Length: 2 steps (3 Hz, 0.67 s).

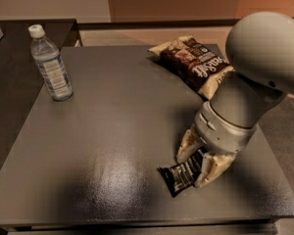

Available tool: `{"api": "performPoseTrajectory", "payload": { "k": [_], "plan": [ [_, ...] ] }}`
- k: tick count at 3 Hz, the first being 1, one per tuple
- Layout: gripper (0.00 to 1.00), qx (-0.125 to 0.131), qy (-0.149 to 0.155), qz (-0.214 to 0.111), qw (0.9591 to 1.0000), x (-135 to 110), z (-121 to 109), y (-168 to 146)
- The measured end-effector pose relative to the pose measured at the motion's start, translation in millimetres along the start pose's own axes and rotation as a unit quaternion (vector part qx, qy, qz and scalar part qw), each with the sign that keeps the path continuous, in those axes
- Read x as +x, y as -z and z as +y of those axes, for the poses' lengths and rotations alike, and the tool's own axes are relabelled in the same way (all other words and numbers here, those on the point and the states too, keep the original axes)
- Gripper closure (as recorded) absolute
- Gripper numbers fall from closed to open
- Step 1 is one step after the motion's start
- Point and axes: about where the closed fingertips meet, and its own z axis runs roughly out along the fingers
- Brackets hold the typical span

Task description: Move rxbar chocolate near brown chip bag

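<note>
The gripper (191, 170) is down on the table (108, 131) near its front right edge, fingers (187, 146) closing on either side of the chocolate bar's (176, 176) right end. The bar lies flat, well apart from the chip bag (196, 62) at the far edge.

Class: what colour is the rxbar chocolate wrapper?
The rxbar chocolate is black with white lettering, camera view; end effector straddles it.

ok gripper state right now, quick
Gripper: closing, low over the table's front right, fingers either side of the rxbar chocolate, not yet clamped on it.
</note>
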Motion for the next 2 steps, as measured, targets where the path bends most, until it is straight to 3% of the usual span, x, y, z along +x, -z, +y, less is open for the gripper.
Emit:
{"api": "performPoseTrajectory", "payload": {
  "k": [1,2],
  "plan": [
    [0.91,0.000,0.000,0.000,1.0000,-1.4,-0.2,3.8],
    [1.00,0.017,0.012,0.009,0.9997,-23.9,-16.9,21.2]
  ]
}}
